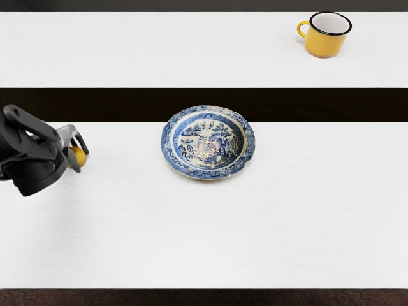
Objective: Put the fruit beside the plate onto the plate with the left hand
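Note:
A blue and white patterned plate sits near the middle of the front white table, with nothing on it. Far to its left, at the picture's left edge, my black left hand has its fingers curled around a small orange-yellow fruit. Only a small part of the fruit shows between the fingers. The hand and fruit are well apart from the plate. The right arm is out of view.
A yellow mug with a white inside and dark rim stands on the far white table at the back right. A dark gap separates the two tables.

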